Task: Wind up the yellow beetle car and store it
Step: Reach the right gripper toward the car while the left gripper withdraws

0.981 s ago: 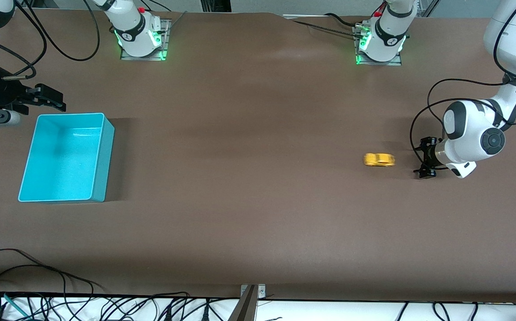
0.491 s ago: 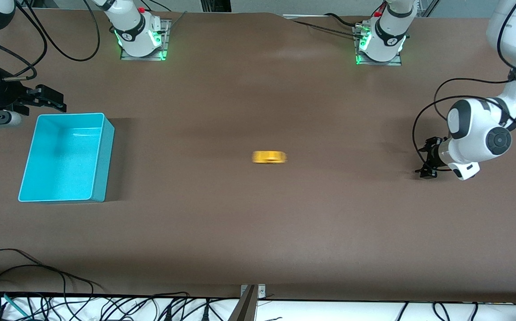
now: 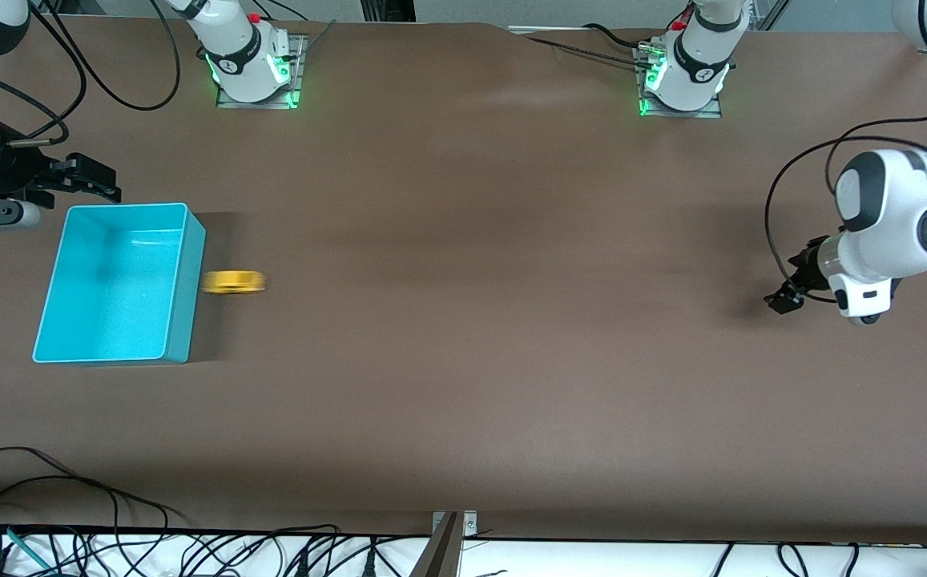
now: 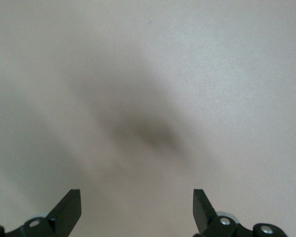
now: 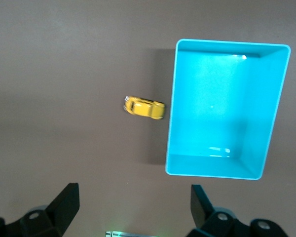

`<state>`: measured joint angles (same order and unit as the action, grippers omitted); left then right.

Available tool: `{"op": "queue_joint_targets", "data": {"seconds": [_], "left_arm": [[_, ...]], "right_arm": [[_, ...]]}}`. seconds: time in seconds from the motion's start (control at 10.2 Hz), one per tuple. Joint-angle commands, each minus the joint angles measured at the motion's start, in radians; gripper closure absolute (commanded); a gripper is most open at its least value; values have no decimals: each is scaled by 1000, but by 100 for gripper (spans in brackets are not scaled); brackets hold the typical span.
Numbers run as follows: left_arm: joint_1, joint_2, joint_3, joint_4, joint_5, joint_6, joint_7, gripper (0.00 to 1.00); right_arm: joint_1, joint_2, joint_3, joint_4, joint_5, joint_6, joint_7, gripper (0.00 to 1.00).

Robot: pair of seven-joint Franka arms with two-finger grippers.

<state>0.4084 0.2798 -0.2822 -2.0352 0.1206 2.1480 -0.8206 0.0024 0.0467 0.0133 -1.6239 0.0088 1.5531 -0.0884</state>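
Yellow beetle car (image 3: 234,281), tiny, rounded, dark windows

The yellow beetle car (image 3: 232,281) sat on the brown table (image 3: 463,361), blurred, just beside the outer wall of the turquoise bin (image 3: 187,280) on the side toward the left arm's end; whether it touched the wall could not be told. The right gripper (image 3: 102,181) hung near the bin's corner farthest from the camera, at the right arm's end of the table. The left gripper (image 3: 785,300) hung low over bare table at the left arm's end, well apart from the car.
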Motion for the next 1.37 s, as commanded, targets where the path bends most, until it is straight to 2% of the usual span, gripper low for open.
{"op": "queue_joint_targets", "data": {"seconds": [0.0, 0.2, 0.59, 0.98, 1.28], "left_arm": [[6, -22, -29, 83, -42, -110, 156, 0], [6, -28, -44, 136, -47, -195, 271, 0], [6, -92, -58, 138, -45, -224, 477, 0], [0, -168, -80, 138, -44, -277, 561, 0], [-2, -191, -81, 139, -44, -295, 621, 0]], "right_arm": [[-4, 8, 4, 16, 14, -2, -11, 0], [-4, 16, 2, 21, 14, -4, -14, 0], [13, 44, 14, 22, 16, -1, -44, 0], [100, 134, 31, 19, 20, 96, 14, 0], [103, 176, 31, 18, 13, 100, 10, 0]]}}
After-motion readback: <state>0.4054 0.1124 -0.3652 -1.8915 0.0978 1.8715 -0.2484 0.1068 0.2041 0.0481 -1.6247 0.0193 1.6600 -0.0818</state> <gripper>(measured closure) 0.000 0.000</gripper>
